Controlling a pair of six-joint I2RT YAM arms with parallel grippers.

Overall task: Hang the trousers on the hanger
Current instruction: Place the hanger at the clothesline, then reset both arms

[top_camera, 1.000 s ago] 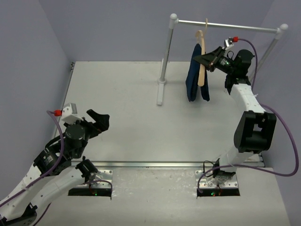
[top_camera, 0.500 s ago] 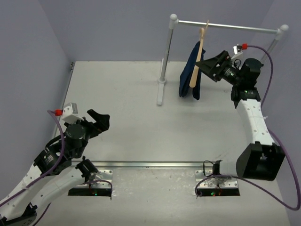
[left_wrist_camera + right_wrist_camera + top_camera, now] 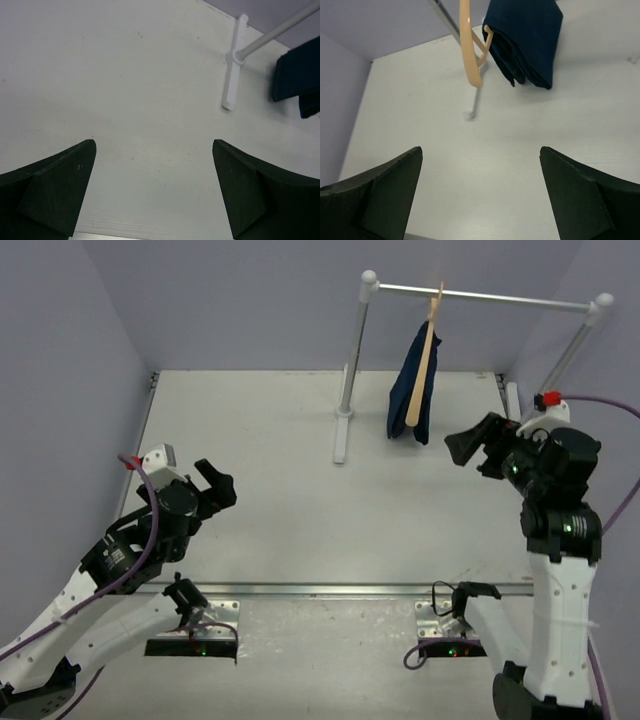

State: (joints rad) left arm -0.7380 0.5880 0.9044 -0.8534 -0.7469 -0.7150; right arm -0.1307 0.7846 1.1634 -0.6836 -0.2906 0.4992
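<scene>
At the left side, the left arm (image 3: 110, 560) is reaching over the near left part of the bench (image 3: 300, 490); the left jaws are standing wide open and are holding nothing, and in the left wrist view only the bare bench surface is lying between the two dark fingers (image 3: 50, 185); further to the right, at the far side of the bench, the white rail (image 3: 480, 295) is standing on its posts, and the foot of the left post (image 3: 342, 435) is resting on the bench; the trousers (image 3: 405, 390) are hanging folded over the hanger (image 3: 420, 380), which is hooked on the rail just right of that post; the hanger is hanging tilted, and the folded dark blue cloth is hanging down over the far part of the bench; in the right wrist view the hanger (image 3: 468, 50) and the trousers (image 3: 527, 40) are showing ahead of the fingers; at the right side, the right arm (image 3: 560, 540) is standing tall; the right jaws are spread wide open, are gripping nothing, and are pointing toward the trousers while staying well apart from them.
</scene>
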